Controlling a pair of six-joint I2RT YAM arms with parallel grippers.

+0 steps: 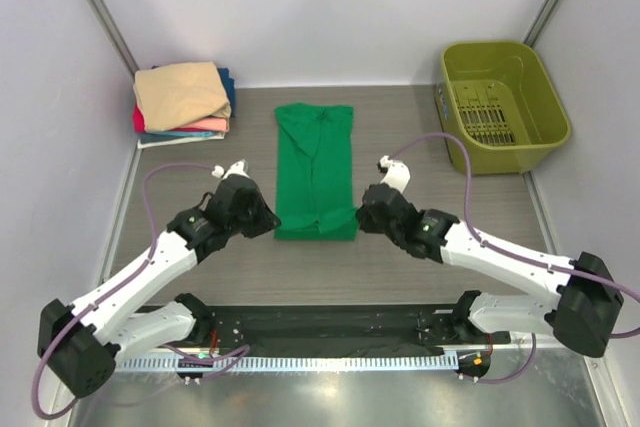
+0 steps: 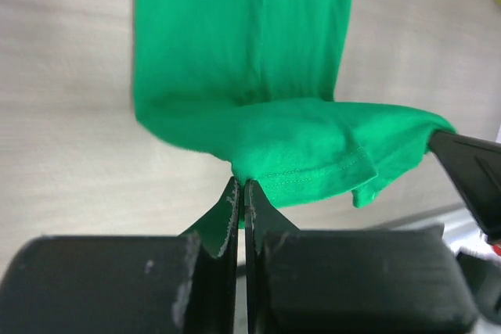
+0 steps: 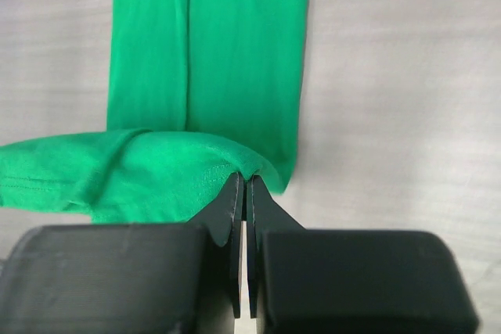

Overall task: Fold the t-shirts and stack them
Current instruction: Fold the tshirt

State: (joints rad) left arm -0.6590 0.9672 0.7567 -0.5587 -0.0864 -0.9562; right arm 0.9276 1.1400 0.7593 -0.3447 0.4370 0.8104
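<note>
The bright green t-shirt (image 1: 315,162) lies on the table as a long narrow strip, sleeves folded in, collar at the far end. Its near hem is lifted and curled. My left gripper (image 1: 270,219) is shut on the hem's left corner (image 2: 243,176). My right gripper (image 1: 362,217) is shut on the hem's right corner (image 3: 246,171). In both wrist views the hem (image 2: 313,154) (image 3: 141,177) hangs between the two grippers, above the flat part of the shirt. A stack of folded t-shirts (image 1: 183,99), tan on top with pink, red and blue below, sits at the back left.
An olive-green plastic bin (image 1: 503,105) stands at the back right. White walls close in the table on the left, back and right. A black strip (image 1: 320,332) runs along the near edge between the arm bases.
</note>
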